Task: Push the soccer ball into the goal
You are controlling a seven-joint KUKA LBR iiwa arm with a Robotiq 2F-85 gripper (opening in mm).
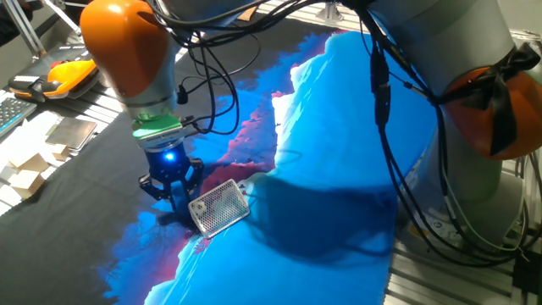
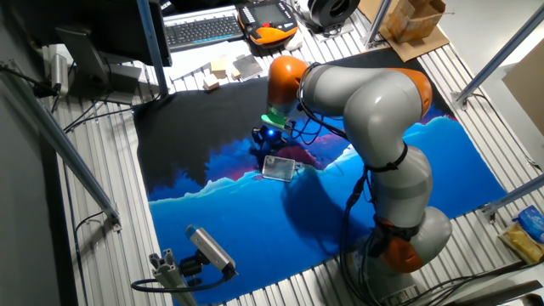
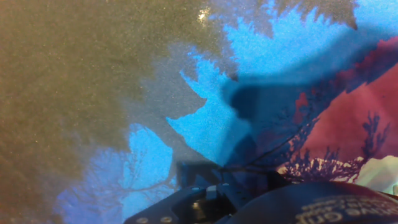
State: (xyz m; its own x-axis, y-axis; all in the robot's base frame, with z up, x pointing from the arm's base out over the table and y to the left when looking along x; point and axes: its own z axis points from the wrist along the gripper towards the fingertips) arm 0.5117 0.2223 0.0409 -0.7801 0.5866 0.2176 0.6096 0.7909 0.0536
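My gripper points down at the mat, its fingertips part open and holding nothing. It stands just left of the goal, a small white mesh frame lying tilted on the blue mat. A tiny white ball with dark spots, the soccer ball, sits at the goal's left edge, right beside my fingertips. In the other fixed view the gripper is just above the goal; the ball is too small to make out there. In the hand view a white patch at the right edge may be the goal's rim.
The blue, red and black printed mat covers the table. The robot's cables hang over the mat's right part. Small boxes and an orange pendant lie off the mat at the left. A camera on a mount stands at the mat's near edge.
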